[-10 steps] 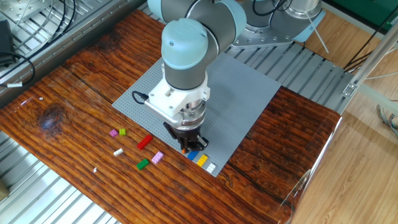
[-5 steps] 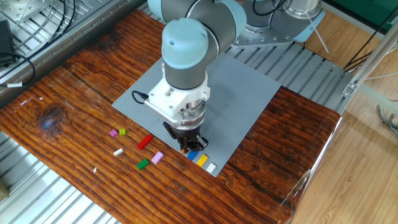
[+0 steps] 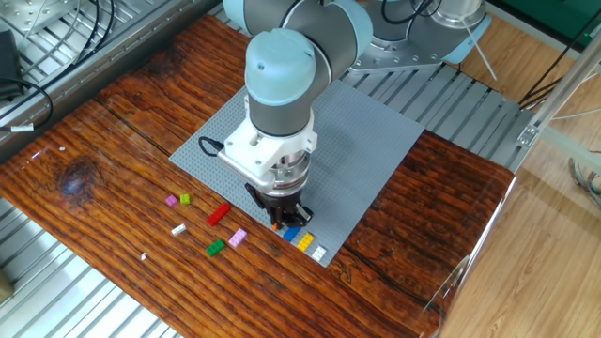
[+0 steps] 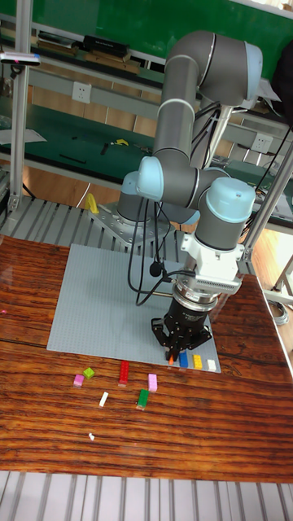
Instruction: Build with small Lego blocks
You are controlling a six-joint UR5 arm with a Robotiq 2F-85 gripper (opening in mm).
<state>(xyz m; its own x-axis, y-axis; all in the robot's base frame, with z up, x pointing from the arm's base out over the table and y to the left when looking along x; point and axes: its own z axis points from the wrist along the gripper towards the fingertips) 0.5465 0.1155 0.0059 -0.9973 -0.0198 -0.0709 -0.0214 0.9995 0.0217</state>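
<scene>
Gripper (image 3: 282, 223) lowered onto the near edge of the grey baseplate (image 3: 366, 141), fingers narrowed on an orange brick (image 4: 173, 356) beside the blue (image 3: 291, 234), yellow (image 3: 305, 241) and white (image 3: 319, 253) bricks: apparently the press-down step; release and lift straight up next

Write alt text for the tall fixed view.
A grey robot arm's gripper is down at the front edge of a grey baseplate, beside a row of blue, yellow and white bricks. Six loose bricks lie on the wooden table in front.
</scene>
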